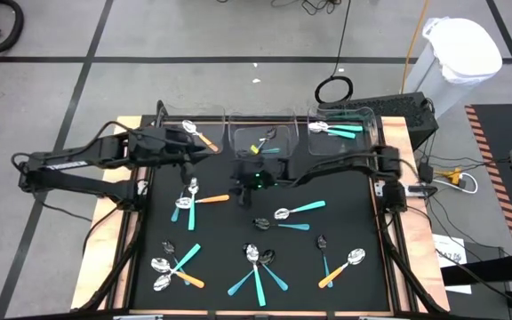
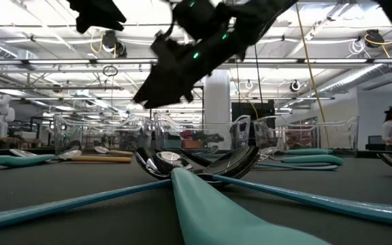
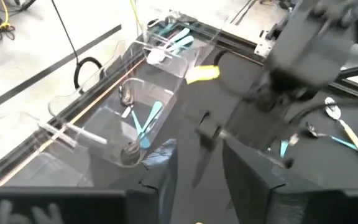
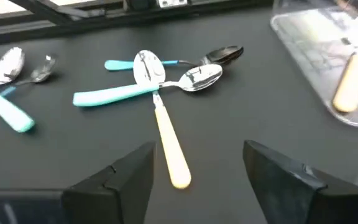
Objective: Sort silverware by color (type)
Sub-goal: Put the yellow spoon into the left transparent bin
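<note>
Your spoons (image 1: 299, 212) lie scattered on the mat (image 1: 354, 200): shiny or dark bowls, thin teal or orange handles. Right gripper (image 4: 197, 171) gapes empty; left gripper's (image 1: 188, 151) state I cannot tell.

spoon bowls (image 4: 148, 65): polished silver metal, mirror-glossy
spoon handles (image 4: 170, 148): smooth orange or teal plastic, slight sheen
black table mat (image 1: 220, 240): matt, fine-grained
clear bins (image 1: 258, 133): transparent glossy plastic
table rim (image 1: 396, 133): pale bare wood

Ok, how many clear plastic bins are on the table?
3, side by side along the far edge: the left bin holds an orange-handled spoon, the middle bin sits beside it, the right bin holds teal-handled spoons. None seems hidden.
</note>
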Controlling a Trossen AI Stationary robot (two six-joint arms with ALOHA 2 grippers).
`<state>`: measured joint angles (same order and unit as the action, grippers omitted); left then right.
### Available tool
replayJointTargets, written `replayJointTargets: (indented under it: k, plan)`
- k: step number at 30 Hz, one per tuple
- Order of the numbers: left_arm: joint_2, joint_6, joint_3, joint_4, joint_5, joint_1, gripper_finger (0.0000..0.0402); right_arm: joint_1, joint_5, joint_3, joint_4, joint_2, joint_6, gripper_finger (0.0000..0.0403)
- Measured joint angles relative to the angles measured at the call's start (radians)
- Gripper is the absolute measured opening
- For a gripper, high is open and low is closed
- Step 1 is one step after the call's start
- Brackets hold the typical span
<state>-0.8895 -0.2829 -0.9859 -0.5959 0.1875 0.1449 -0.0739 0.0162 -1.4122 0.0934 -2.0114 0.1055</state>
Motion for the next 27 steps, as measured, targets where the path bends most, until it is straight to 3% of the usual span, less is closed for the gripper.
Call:
replayJointTargets:
  k: [6, 15, 23, 27]
  plan:
    - [0.036, -0.001, 0.0, -0.069, -0.009, -0.003, 0.0159, 0.02, 0.039, -0.201, -0.03, -0.208, -0.105, 0.0242]
    - [0.087, -0.079, 0.0, -0.211, -0.042, -0.003, 0.016, 0.017, 0.038, -0.5, -0.155, -0.427, -0.087, 0.0215]
    - [0.113, -0.074, 0.0, -0.236, -0.03, -0.003, 0.016, 0.02, 0.118, -0.587, -0.249, -0.503, -0.118, 0.0187]
    - [0.114, -0.072, 0.0, -0.256, -0.028, -0.003, 0.016, 0.021, 0.105, -0.588, -0.295, -0.503, -0.118, 0.015]
